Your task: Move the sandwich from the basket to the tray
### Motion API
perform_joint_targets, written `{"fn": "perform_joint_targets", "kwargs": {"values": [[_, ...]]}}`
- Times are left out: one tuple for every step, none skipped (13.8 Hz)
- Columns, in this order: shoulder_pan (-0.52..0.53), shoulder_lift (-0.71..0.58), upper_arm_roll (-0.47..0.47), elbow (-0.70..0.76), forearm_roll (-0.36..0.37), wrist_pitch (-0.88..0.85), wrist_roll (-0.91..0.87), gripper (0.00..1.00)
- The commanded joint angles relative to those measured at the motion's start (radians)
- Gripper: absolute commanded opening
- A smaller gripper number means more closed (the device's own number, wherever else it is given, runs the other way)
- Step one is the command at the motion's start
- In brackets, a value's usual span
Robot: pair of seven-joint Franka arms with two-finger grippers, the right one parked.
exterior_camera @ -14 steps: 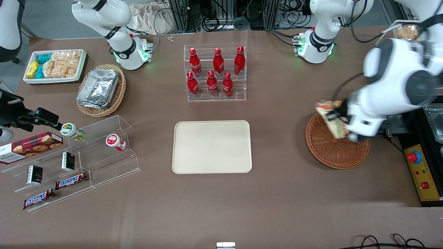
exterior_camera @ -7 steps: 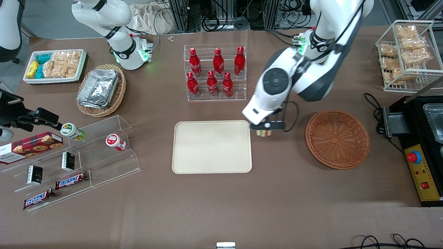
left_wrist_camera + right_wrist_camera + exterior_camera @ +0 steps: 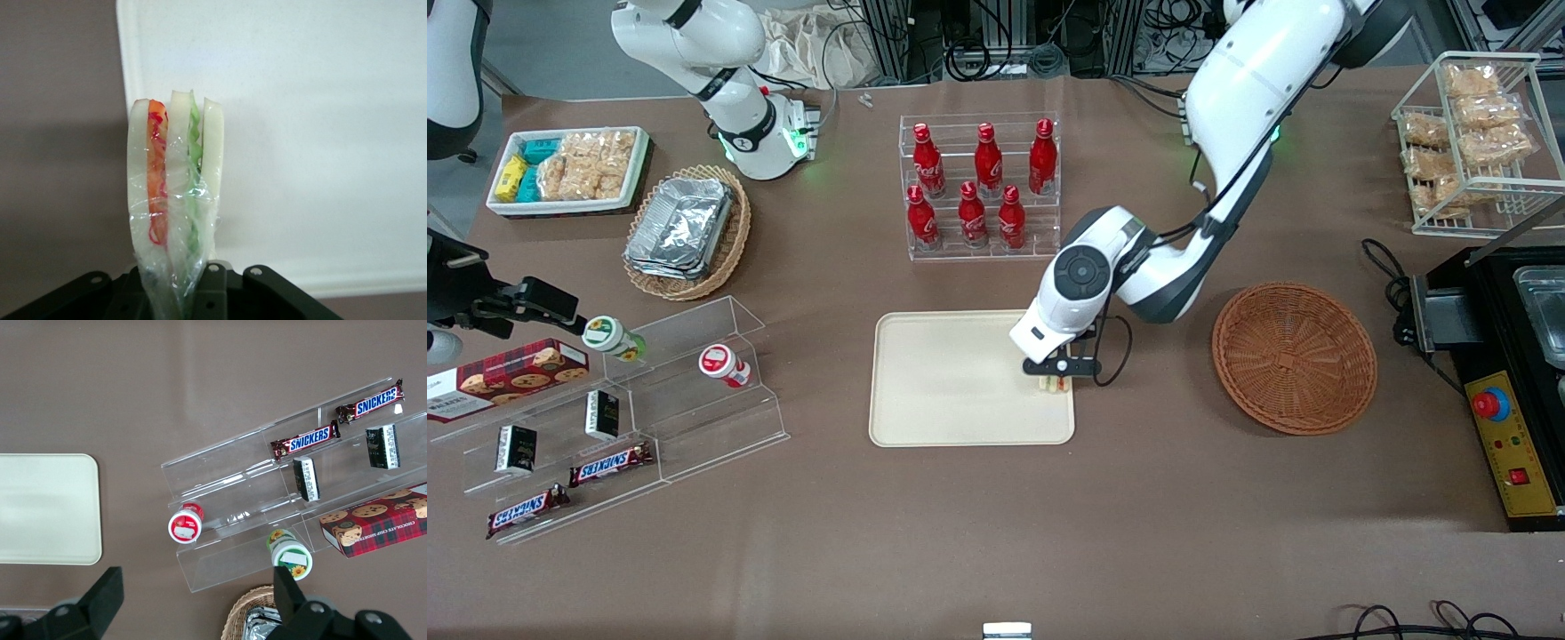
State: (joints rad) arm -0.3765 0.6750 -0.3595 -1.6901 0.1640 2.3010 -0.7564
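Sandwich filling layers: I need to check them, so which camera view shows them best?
The left wrist view: the sandwich fills it, orange-red and green layers plain, held in the hand. Front view shows a speck over the tray; right wrist view, none.

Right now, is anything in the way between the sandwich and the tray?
No, nothing visible is. The gripper holds the sandwich right over the tray, near its edge toward the basket. The tray beneath it looks bare, so the sandwich can probably go straight down.
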Motion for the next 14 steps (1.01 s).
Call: {"fn": "perform_joint_targets", "kwargs": {"values": [[-0.015, 0.055, 0.010, 0.081, 0.057, 0.005, -0.037, 0.99], [-0.013, 0.054, 0.010, 0.082, 0.057, 0.005, -0.038, 1.00], [-0.010, 0.048, 0.010, 0.084, 0.057, 0.003, -0.038, 1.00], [-0.007, 0.029, 0.010, 0.081, 0.054, -0.006, -0.043, 1.00], [-0.002, -0.019, 0.010, 0.073, 0.037, -0.021, -0.076, 1.00], [0.005, -0.082, 0.010, 0.075, 0.037, -0.102, -0.121, 1.00], [0.010, -0.144, 0.010, 0.085, 0.040, -0.212, -0.126, 1.00], [0.021, -0.206, 0.010, 0.090, 0.037, -0.298, -0.135, 1.00], [0.043, -0.259, 0.010, 0.089, 0.035, -0.358, -0.148, 1.00], [0.062, -0.312, 0.010, 0.086, 0.035, -0.429, -0.141, 1.00], [0.111, -0.348, 0.007, 0.090, 0.034, -0.498, -0.112, 1.00], [0.149, -0.388, 0.004, 0.092, 0.028, -0.546, -0.036, 1.00], [0.178, -0.429, 0.007, 0.093, -0.012, -0.580, 0.048, 1.00], [0.227, -0.471, 0.010, 0.093, -0.058, -0.610, 0.119, 1.00]]}}
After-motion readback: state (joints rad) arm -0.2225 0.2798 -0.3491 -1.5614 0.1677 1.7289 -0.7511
